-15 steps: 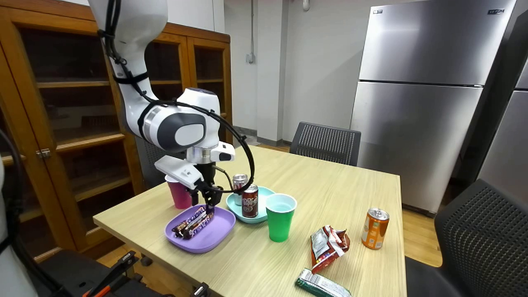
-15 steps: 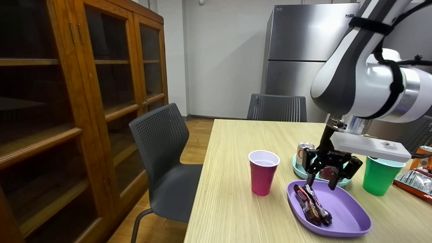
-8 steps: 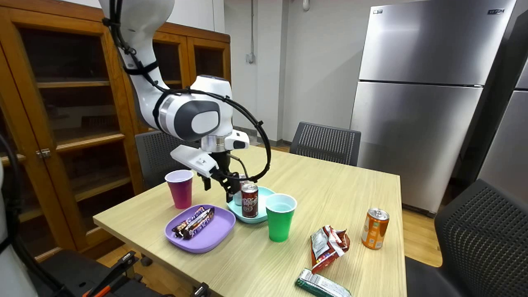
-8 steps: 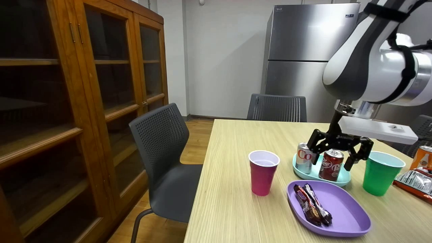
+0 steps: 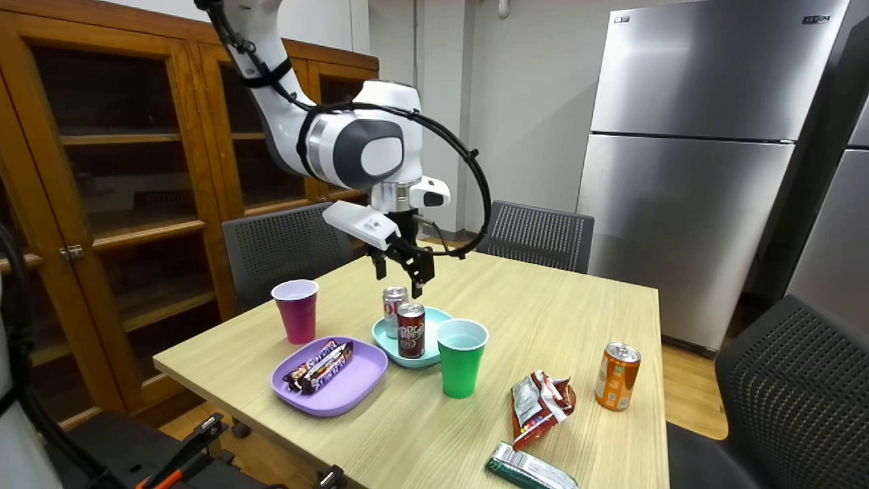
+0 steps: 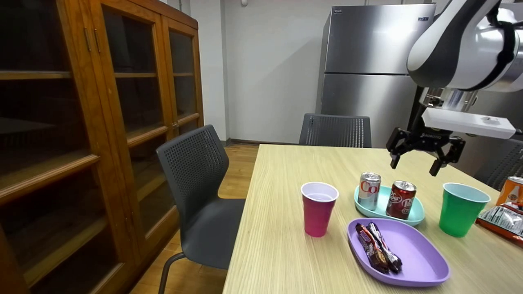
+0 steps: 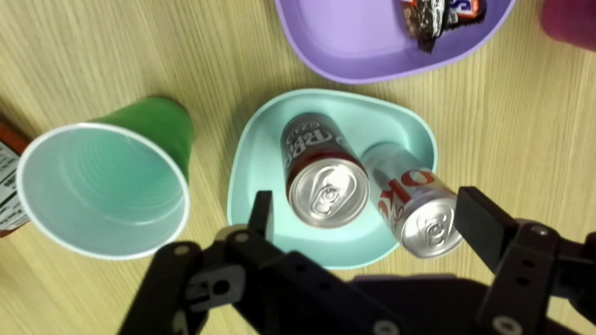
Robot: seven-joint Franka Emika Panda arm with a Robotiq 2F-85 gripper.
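Wrist view crops purple plate (image 7: pixel 349 28) and choc. bars (image 7: pixel 433 17) at top, pink cup (image 7: pixel 570 23) at upper R, snack bag (image 7: pixel 9 186) at L — its print a mere blur — and the gripper (image 7: pixel 367 215), soft-focused, along the bottom. In an ext. view, the silver Coke can (image 5: pixel 391 309) stands partly hidden behind the Dr Pepper can (image 5: pixel 411 333), and a green wrapper (image 5: pixel 529 468) runs off the bottom. Orange can (image 6: pixel 510 192) is clipped at R in an ext. view, its base hidden behind the bag.

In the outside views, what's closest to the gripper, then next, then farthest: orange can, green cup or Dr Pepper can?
1. Dr Pepper can: on the turquoise plate, lower than the gripper.
2. Green cup: beside that plate.
3. Orange can: near an edge of the table.
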